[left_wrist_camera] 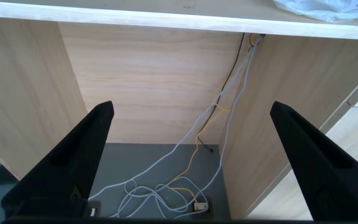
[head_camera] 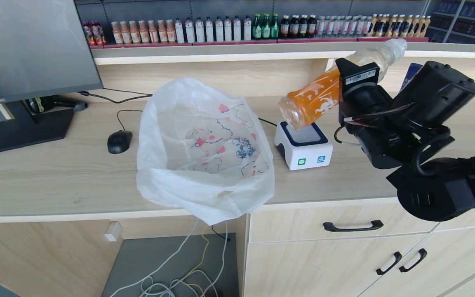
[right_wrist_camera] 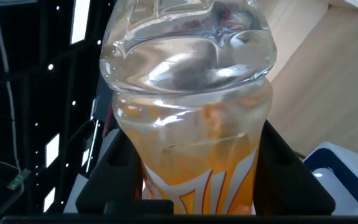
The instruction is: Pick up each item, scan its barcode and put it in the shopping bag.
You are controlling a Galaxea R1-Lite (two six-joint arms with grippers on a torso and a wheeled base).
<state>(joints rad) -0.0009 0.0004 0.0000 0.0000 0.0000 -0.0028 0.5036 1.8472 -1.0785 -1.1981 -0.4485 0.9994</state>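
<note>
The orange drink bottle [head_camera: 318, 99] tilts, base down, just above the white barcode scanner [head_camera: 303, 156], beside the open, translucent white shopping bag [head_camera: 179, 173].

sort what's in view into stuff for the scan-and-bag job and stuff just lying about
For the job: orange drink bottle, clamped in the right jaws; barcode scanner; shopping bag.
Just lying about: mouse; monitor; shelf bottles behind; loose cables below.

Barcode sticker [head_camera: 360, 76] on right hand [head_camera: 346, 81]; two small icons [head_camera: 311, 161] on scanner [head_camera: 299, 142] front
</note>
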